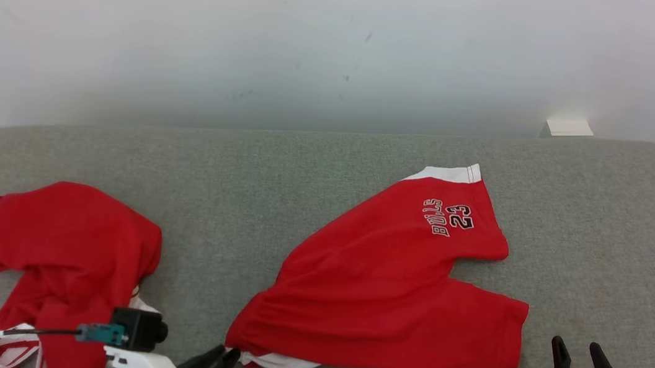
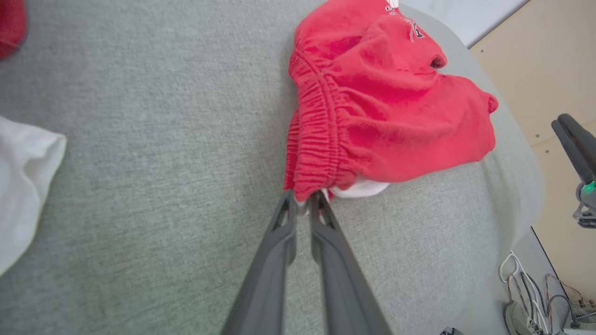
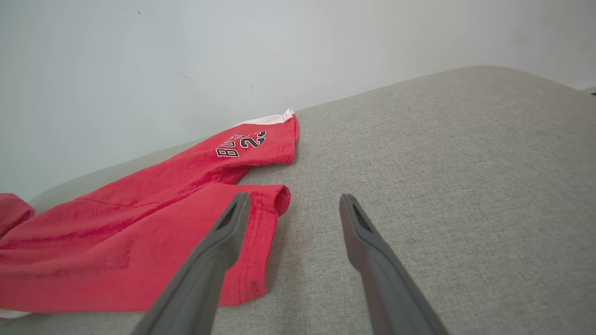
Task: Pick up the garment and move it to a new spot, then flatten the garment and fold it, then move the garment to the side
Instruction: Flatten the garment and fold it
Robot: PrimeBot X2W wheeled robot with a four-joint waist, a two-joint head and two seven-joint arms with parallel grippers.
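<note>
Shorts (image 1: pixel 389 291), red with white trim, lie spread but wrinkled on the grey cushion (image 1: pixel 243 161), centre-right in the head view, with the waistband at the near-left end and the legs running toward the right and the wall. The left gripper (image 2: pixel 302 201) is closed on the near corner of the elastic waistband (image 2: pixel 321 139), pinching red cloth and a little white lining. The right gripper (image 3: pixel 293 204) is empty with its fingers spread wide, above the cushion just beside the hem (image 3: pixel 260 242) of the leg nearest it. The step in hand appears to be flattening the shorts. For a later lift, a single pinched corner is likely to let the cloth hang and twist, so bring the right gripper to the far end of the waistband and close on both layers before lifting. Raise both arms evenly until the legs clear the cushion. Route the load away from the second red garment (image 1: pixel 64 239) at the left to avoid snagging.
</note>
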